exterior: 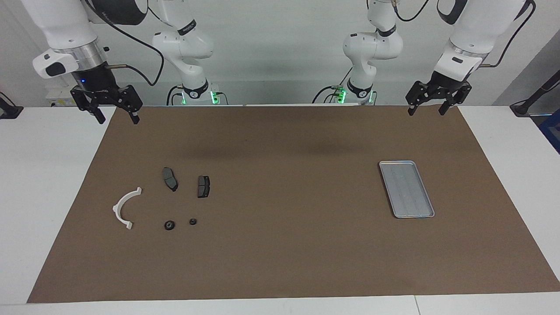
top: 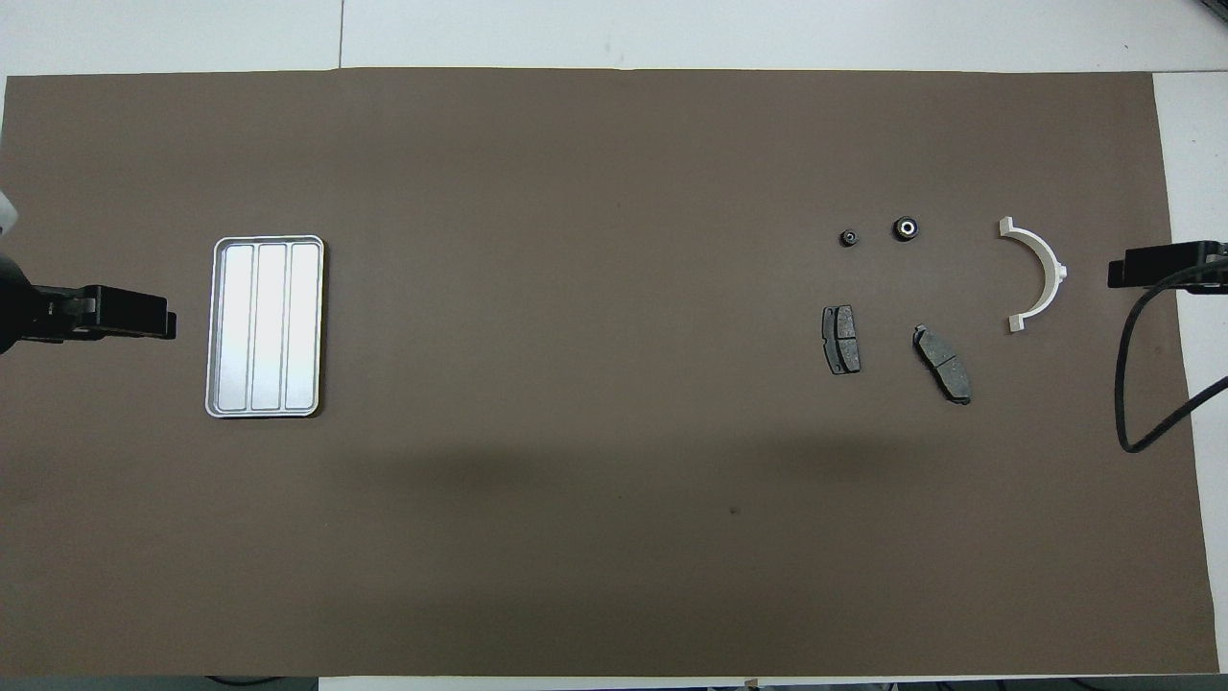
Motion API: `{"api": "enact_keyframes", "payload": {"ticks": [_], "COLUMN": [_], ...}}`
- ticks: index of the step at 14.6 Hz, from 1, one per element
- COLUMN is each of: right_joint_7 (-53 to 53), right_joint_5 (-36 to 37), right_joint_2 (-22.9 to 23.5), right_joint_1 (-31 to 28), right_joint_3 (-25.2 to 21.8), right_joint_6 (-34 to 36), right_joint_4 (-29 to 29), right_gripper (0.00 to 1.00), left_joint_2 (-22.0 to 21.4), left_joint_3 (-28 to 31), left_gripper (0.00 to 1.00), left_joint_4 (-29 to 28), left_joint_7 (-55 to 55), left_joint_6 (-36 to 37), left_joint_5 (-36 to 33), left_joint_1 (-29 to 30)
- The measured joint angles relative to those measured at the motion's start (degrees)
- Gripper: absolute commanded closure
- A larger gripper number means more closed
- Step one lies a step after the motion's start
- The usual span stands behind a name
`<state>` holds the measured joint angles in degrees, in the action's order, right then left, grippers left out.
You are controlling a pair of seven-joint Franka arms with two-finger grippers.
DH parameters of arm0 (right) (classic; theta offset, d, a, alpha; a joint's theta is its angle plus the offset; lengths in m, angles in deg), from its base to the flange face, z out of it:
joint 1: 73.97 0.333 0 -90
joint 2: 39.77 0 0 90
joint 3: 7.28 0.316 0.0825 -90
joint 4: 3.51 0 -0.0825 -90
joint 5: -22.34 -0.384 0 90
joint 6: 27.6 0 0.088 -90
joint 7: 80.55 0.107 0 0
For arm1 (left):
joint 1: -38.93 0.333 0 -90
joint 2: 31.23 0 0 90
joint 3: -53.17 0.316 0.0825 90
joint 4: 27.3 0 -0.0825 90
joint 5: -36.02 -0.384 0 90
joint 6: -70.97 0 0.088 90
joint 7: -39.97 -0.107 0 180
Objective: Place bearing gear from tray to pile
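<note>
The silver tray (exterior: pixel 406 189) (top: pixel 265 326) lies toward the left arm's end of the table with nothing in it. The pile sits toward the right arm's end: a white curved bracket (exterior: pixel 124 208) (top: pixel 1038 274), two dark brake pads (exterior: pixel 170 178) (exterior: pixel 203 186) (top: pixel 840 339) (top: pixel 943 364), and two small dark round parts (exterior: pixel 169 225) (exterior: pixel 192 222) (top: pixel 906 228) (top: pixel 848 238). I cannot tell which round part is the bearing gear. My left gripper (exterior: pixel 426 111) (top: pixel 163 324) hangs open and empty over the mat's edge near the tray. My right gripper (exterior: pixel 118 119) (top: pixel 1122 272) hangs open and empty over the mat's side edge by the pile.
A brown mat (exterior: pixel 280 245) covers most of the white table (exterior: pixel 43 175). A black cable (top: pixel 1137 384) loops from the right arm over the mat's edge beside the bracket. Both arm bases (exterior: pixel 194 94) (exterior: pixel 358 94) stand at the robots' edge.
</note>
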<state>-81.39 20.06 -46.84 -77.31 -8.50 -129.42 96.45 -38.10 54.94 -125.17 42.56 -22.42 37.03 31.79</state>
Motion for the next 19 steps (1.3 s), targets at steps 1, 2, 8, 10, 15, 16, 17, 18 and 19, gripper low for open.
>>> {"api": "enact_keyframes", "payload": {"ticks": [1, 2, 8, 10, 15, 16, 17, 18, 19], "right_joint_7": [0.00, 0.00, 0.00, 0.00, 0.00, 0.00, 0.00, 0.00, 0.00], "right_joint_5": [0.00, 0.00, 0.00, 0.00, 0.00, 0.00, 0.00, 0.00, 0.00], "right_joint_2": [0.00, 0.00, 0.00, 0.00, 0.00, 0.00, 0.00, 0.00, 0.00], "right_joint_1": [0.41, 0.64, 1.12, 1.68, 3.17, 3.18, 3.16, 3.15, 3.15], "right_joint_3": [0.00, 0.00, -0.01, 0.24, 2.05, 2.06, 2.02, 1.98, 1.96], "right_joint_6": [0.00, 0.00, 0.49, 0.76, 0.71, 0.71, 0.71, 0.71, 0.71], "right_joint_4": [0.00, 0.00, 0.00, 0.00, -0.03, -0.04, -0.04, -0.04, -0.04], "right_gripper": [0.00, 0.00, 0.00, 0.00, 0.00, 0.00, 0.00, 0.00, 0.00], "left_joint_2": [0.00, 0.00, 0.00, 0.00, 0.00, 0.00, 0.00, 0.00, 0.00], "left_joint_3": [0.00, 0.00, 0.00, 0.00, 0.00, 0.00, 0.00, 0.00, 0.00], "left_gripper": [0.00, 0.00, 0.00, 0.00, 0.00, 0.00, 0.00, 0.00, 0.00], "left_joint_4": [0.00, 0.00, 0.00, 0.00, 0.00, 0.00, 0.00, 0.00, 0.00], "left_joint_7": [0.00, 0.00, 0.00, 0.00, 0.00, 0.00, 0.00, 0.00, 0.00], "left_joint_6": [0.00, 0.00, 0.00, 0.00, 0.00, 0.00, 0.00, 0.00, 0.00], "left_joint_5": [0.00, 0.00, 0.00, 0.00, 0.00, 0.00, 0.00, 0.00, 0.00], "left_joint_1": [0.00, 0.00, 0.00, 0.00, 0.00, 0.00, 0.00, 0.00, 0.00]}}
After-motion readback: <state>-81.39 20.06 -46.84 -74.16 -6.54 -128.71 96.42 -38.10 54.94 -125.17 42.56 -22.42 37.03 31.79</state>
